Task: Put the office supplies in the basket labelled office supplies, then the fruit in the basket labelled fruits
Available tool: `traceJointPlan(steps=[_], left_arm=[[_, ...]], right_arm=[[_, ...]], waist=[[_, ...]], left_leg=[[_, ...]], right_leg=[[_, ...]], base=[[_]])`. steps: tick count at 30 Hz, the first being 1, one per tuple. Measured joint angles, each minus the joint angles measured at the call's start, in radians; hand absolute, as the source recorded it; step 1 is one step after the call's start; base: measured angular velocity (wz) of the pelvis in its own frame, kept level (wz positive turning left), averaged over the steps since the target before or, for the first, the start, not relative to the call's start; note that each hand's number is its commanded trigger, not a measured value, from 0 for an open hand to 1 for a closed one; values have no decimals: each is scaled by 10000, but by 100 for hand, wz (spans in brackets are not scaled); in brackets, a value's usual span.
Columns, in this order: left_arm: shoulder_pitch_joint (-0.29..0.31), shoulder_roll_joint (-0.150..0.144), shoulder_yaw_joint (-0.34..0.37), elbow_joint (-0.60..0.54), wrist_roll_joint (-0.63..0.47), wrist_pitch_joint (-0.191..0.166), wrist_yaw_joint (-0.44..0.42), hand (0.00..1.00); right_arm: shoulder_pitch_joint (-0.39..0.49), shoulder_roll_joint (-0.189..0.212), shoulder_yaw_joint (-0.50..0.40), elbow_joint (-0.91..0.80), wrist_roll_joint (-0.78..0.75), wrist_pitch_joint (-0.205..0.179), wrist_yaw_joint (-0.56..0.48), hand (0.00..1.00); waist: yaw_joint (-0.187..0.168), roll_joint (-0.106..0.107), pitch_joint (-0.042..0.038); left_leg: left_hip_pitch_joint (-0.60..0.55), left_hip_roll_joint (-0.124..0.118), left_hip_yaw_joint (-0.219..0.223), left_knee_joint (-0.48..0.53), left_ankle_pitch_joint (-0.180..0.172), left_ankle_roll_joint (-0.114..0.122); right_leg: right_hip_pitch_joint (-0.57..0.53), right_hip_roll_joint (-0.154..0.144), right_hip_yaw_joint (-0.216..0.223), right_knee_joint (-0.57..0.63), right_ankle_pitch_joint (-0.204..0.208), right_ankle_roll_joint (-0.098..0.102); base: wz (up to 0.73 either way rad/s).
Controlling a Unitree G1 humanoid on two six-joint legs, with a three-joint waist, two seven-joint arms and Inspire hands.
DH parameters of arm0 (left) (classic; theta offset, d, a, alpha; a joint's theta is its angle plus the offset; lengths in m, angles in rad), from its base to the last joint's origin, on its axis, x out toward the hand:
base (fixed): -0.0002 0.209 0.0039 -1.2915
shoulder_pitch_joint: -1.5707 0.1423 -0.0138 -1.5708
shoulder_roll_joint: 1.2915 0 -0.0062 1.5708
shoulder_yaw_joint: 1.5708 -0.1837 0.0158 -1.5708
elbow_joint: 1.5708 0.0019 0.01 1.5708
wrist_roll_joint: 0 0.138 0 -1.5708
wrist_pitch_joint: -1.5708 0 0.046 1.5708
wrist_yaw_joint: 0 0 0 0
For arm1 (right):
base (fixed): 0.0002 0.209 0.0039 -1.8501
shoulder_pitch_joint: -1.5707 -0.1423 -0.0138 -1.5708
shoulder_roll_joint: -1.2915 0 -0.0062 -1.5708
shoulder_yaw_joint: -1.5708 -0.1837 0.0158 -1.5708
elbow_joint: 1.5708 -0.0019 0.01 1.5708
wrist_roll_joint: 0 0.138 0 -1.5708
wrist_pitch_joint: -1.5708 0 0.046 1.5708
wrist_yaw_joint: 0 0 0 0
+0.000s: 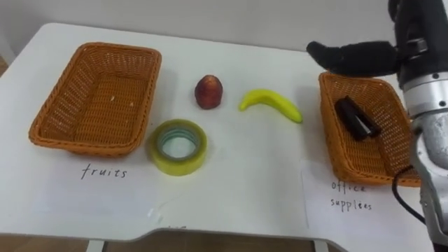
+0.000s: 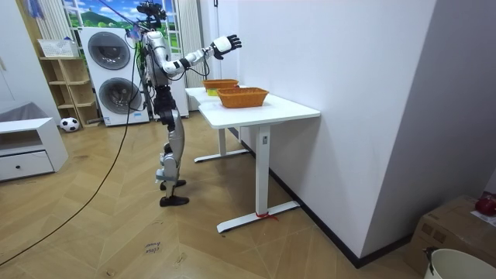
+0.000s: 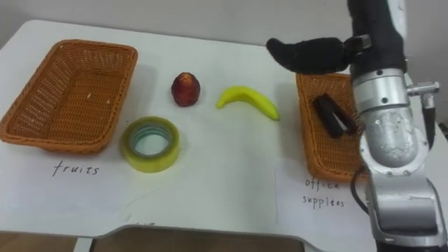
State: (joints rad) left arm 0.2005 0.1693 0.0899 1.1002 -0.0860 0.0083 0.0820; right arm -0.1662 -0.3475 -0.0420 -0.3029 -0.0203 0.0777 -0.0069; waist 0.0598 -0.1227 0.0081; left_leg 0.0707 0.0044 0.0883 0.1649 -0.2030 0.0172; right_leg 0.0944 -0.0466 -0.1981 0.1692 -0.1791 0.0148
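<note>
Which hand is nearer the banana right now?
Right. The right hand hovers, fingers straight, above the office-supplies basket's far left corner, just right of the banana. Where the left hand is, I cannot tell.

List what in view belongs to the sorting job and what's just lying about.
Job: fruits basket, office supplies basket, red fruit, banana, tape roll, black stapler (already in the office supplies basket).
Lying about: washing machines, football, white drawer unit, cardboard box.
</note>
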Motion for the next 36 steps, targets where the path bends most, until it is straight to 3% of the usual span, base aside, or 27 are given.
traceJointPlan(steps=[6,11,14,19,36], left_arm=[[-90,5,-154,-71,-5,21,18,0],[-158,-12,-195,-47,-7,61,157,0],[-205,-16,-250,-73,9,59,226,0],[-166,-48,-246,-213,24,73,224,0],[-339,-24,-364,-286,17,148,-2,0]], right_arm=[[-409,114,294,136,517,107,166,0],[-491,704,960,534,518,72,100,0],[-489,934,1138,869,502,83,90,0],[-501,1219,1267,1112,211,67,-227,0],[-680,1314,2388,2170,-6,56,-248,0]], waist=[[250,-11,7],[536,-4,11],[601,-33,-19],[799,9,-4],[874,130,1]], left_leg=[[-256,-7,-203,93,9,-9],[-268,-8,-208,64,15,-17],[-443,-35,-315,86,21,-8],[-627,-43,-402,176,29,-5],[-1051,-46,-618,398,41,-19]], right_leg=[[-100,-6,-241,-2,0,0],[-113,-7,-313,-3,0,0],[-218,-39,-559,1,1,1],[-345,-50,-634,-27,1,1],[-593,-44,-788,-27,4,-4]], base=[[11],[2],[9],[8],[3]])
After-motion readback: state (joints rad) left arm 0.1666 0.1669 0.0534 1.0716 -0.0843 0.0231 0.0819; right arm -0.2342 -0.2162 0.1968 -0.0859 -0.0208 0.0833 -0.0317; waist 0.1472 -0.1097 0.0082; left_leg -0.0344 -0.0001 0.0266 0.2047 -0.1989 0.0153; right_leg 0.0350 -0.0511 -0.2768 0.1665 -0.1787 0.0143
